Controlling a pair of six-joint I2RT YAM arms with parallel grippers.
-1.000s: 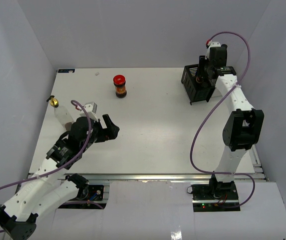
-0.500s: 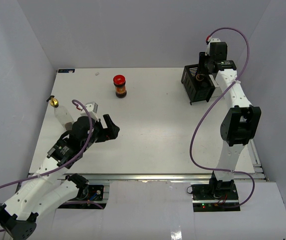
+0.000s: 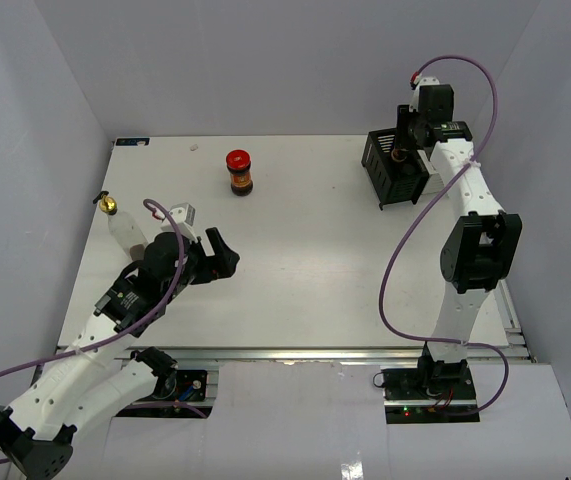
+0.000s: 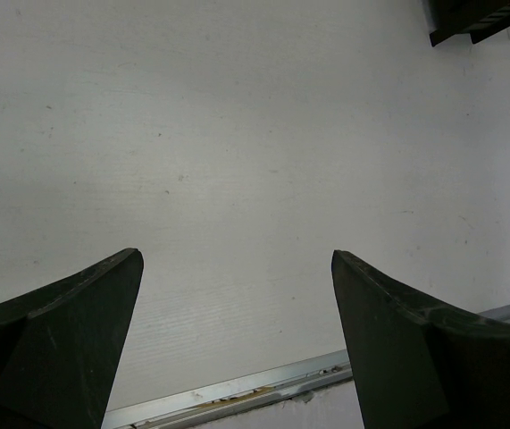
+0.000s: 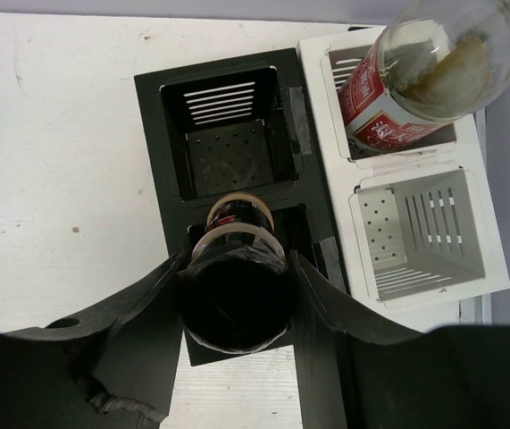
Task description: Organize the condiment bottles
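One black-capped shaker [image 5: 235,308] was pinched in the right claw [image 5: 237,266] right at a slot of the black rack [image 5: 161,143], so I'd have kept it upright, eased it straight down and let go only once it sat on the bottom. It looked dark all over, with a bit of red label by a pale ring. Left claw [image 4: 235,259] hung wide open, empty, over the desk [image 4: 237,134].
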